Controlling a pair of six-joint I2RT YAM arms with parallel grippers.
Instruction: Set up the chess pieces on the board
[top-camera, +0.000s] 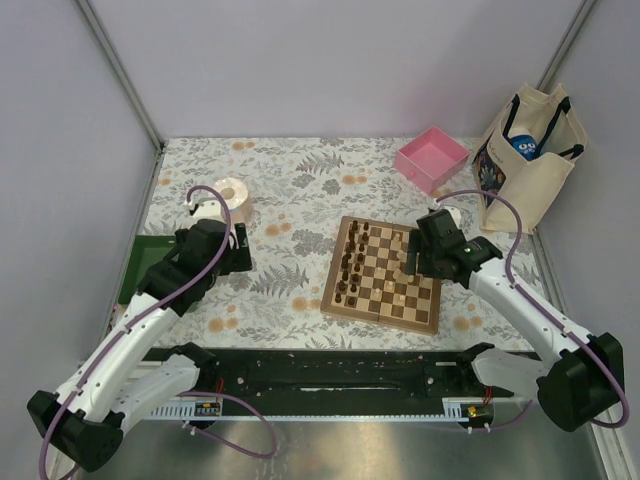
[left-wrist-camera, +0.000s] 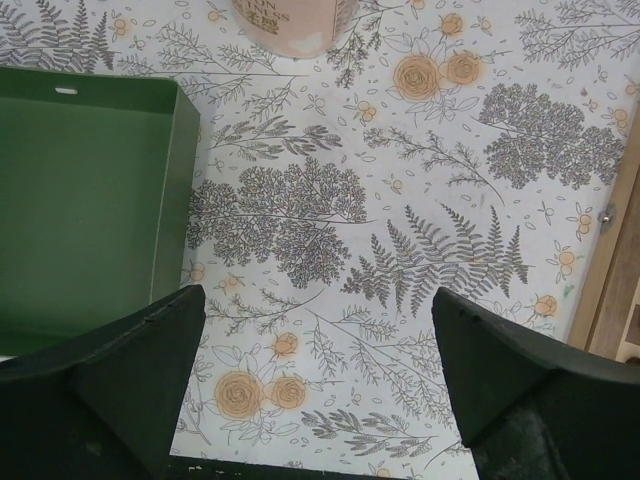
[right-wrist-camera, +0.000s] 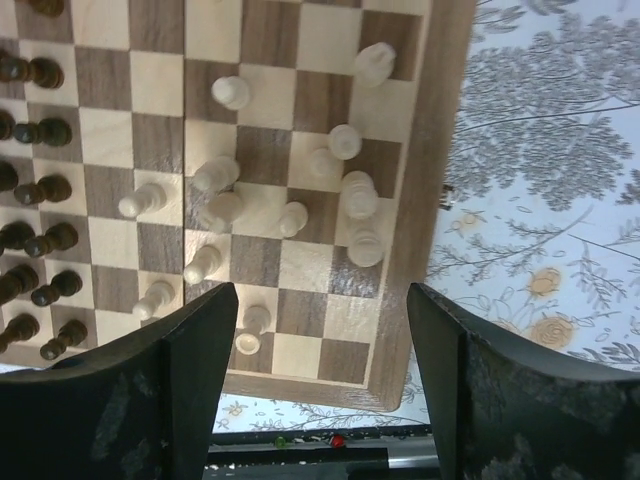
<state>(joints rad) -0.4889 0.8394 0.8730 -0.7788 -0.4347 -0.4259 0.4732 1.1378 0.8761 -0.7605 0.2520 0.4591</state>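
Right wrist — right jaws spread above pale chess pieces (right-wrist-camera: 345, 140) on board (right-wrist-camera: 435, 120); left jaws spread over tablecloth (left-wrist-camera: 400, 200).

Dark and pale chess pieces (right-wrist-camera: 345, 140) on board (right-wrist-camera: 435, 150)

We see bright, even, diffuse light in all three views; shadows are short and soft, which points to light from above. In the top view the grey metal strip (top-camera: 330, 445) behind the jaws carries a pale sheen, without hard glare. In the right wrist view the square chequered wooden board (right-wrist-camera: 300, 100) and the small pale wooden chess pieces (right-wrist-camera: 345, 142) ahead of the jaws are sharp; the dark pieces left of the jaws seem to lean outward, a wide-lens effect; the right gripper's black fingers (right-wrist-camera: 150, 400) look underlit and slightly soft. In the left wrist view the floral-patterned tablecloth (left-wrist-camera: 400, 230) between the jaws is crisp; the left gripper's fingers (left-wrist-camera: 120, 390) are dark and featureless.
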